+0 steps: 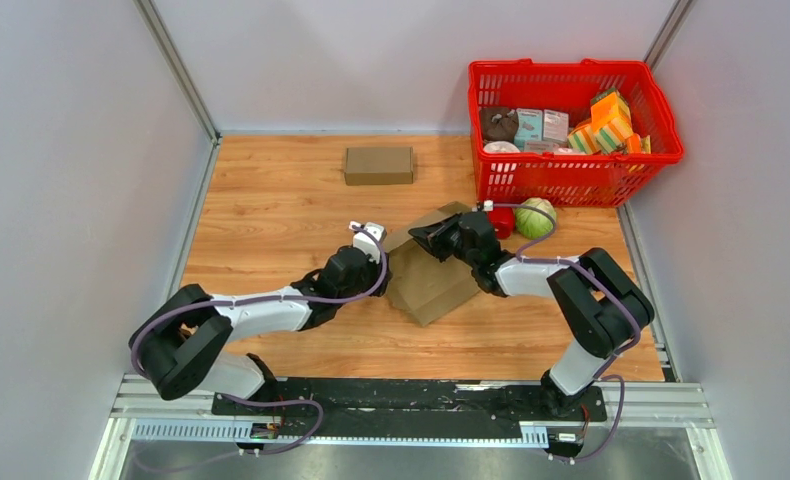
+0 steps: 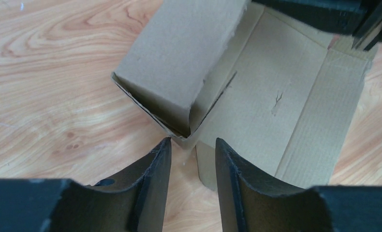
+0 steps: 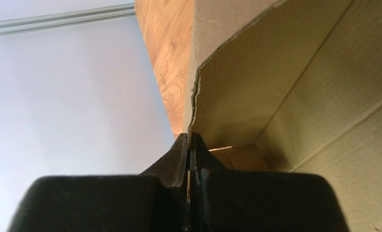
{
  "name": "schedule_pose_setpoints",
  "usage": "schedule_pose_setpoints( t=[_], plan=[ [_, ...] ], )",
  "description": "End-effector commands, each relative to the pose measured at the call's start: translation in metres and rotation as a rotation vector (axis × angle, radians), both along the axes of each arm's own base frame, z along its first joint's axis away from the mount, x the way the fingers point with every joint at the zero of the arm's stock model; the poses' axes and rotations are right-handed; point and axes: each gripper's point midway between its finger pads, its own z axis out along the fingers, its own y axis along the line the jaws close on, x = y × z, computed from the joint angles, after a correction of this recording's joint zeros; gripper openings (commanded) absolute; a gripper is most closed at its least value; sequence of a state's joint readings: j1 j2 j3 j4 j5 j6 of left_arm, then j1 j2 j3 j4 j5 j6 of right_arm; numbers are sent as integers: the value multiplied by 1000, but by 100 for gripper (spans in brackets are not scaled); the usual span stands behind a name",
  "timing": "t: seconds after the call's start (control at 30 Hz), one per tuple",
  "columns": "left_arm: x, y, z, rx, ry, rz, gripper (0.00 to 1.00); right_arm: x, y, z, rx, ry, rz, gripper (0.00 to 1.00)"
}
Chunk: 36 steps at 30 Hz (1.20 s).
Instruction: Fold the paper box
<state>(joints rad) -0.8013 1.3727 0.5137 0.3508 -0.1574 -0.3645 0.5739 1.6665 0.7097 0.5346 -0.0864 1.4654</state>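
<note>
On the worktop [image 1: 271, 190], the paper box [image 1: 429, 288] is being pinched by the right tool [image 3: 188, 137], the spread left tool [image 2: 191, 145] being aimed at a corner flap [image 2: 174, 72] probably needing gripping and folding.

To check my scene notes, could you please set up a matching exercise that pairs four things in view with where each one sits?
Things:
1 paper box
2 closed brown carton
3 red basket
4 green round item

Places:
A far right corner
B just in front of the basket
C centre of the table
D far side, left of the basket

Pairs: 1-C, 2-D, 3-A, 4-B
</note>
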Motion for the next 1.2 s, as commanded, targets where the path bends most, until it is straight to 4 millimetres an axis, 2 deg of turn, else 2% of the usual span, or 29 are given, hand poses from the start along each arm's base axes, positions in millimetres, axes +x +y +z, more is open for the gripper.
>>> schedule_pose_setpoints(
  t=[0.0, 0.1, 0.37, 0.43, 0.47, 0.5, 0.53, 0.57, 0.63, 0.77, 0.93, 0.97, 1.03, 1.07, 1.13, 1.17],
  plan=[
    [19, -8, 22, -17, -69, 74, 43, 1, -7, 9, 3, -65, -35, 0],
    [23, 0, 20, 17, -82, 156, 41, 0, -7, 8, 19, -65, -38, 0],
    [30, 1, 14, 92, -91, 236, 48, -2, -2, 20, 64, -70, -49, 0],
    [36, 3, 18, 108, -109, 284, 49, -4, -2, 23, 73, -65, -50, 0],
    [36, 6, 10, 146, -97, 301, 49, -3, -3, 22, 73, -59, -54, 0],
    [39, 10, 11, 172, -108, 338, 48, -4, -3, 23, 84, -52, -58, 0],
    [42, 6, 17, 173, -115, 356, 47, -5, -4, 21, 86, -47, -59, 0],
    [41, 9, 7, 215, -94, 373, 46, -6, -4, 21, 92, -41, -62, 0],
    [45, 11, 8, 225, -94, 423, 43, -7, -5, 19, 101, -26, -67, 0],
    [46, 12, -4, 251, -81, 444, 38, -9, -5, 15, 110, -8, -69, 0],
    [54, 21, -3, 285, -116, 517, 36, -14, -3, 8, 133, 25, -55, 0],
    [52, 27, -10, 324, -103, 536, 32, -16, -1, 7, 148, 34, -42, 0],
    [56, 32, -4, 314, -106, 623, 25, -20, 1, 4, 157, 62, -32, 0],
    [49, 45, -13, 393, -75, 649, 17, -24, 1, 2, 157, 76, -26, 0],
    [46, 63, -11, 484, -61, 762, 6, -33, 4, 3, 152, 80, -18, 0],
    [48, 66, -9, 501, -56, 790, 0, -35, 5, 1, 138, 84, -19, 0]
  ],
)
